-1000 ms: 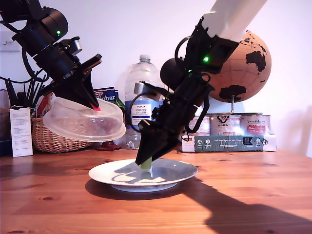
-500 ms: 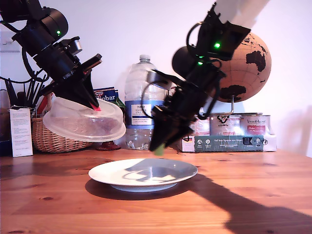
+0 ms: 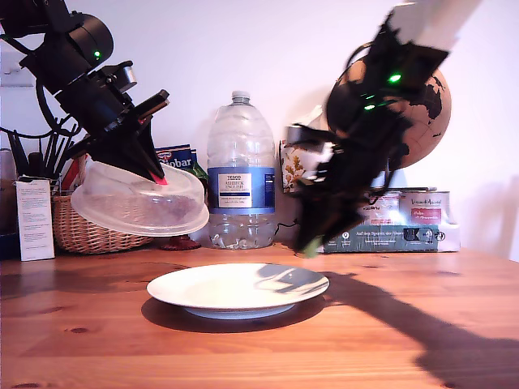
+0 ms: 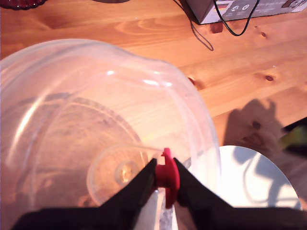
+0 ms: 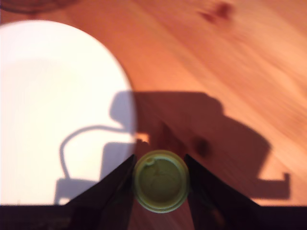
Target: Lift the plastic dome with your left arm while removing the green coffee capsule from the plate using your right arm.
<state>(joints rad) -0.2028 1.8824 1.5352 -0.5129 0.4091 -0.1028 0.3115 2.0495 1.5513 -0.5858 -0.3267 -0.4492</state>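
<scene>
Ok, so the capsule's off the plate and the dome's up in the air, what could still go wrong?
The green coffee capsule is pinched only by the tips of my second tool; motion blur suggests fast travel, so it could slip out over the table. The plastic dome hangs tilted from its small red tab in my first tool; it could twist loose onto the plate.

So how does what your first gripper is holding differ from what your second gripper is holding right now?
My first gripper pinches the plastic dome by its red tab; my second gripper clamps the green coffee capsule around its body. The dome is wide and translucent, the capsule tiny and opaque olive-green. The dome hangs tilted, beside the plate. Both are held off the table.
</scene>
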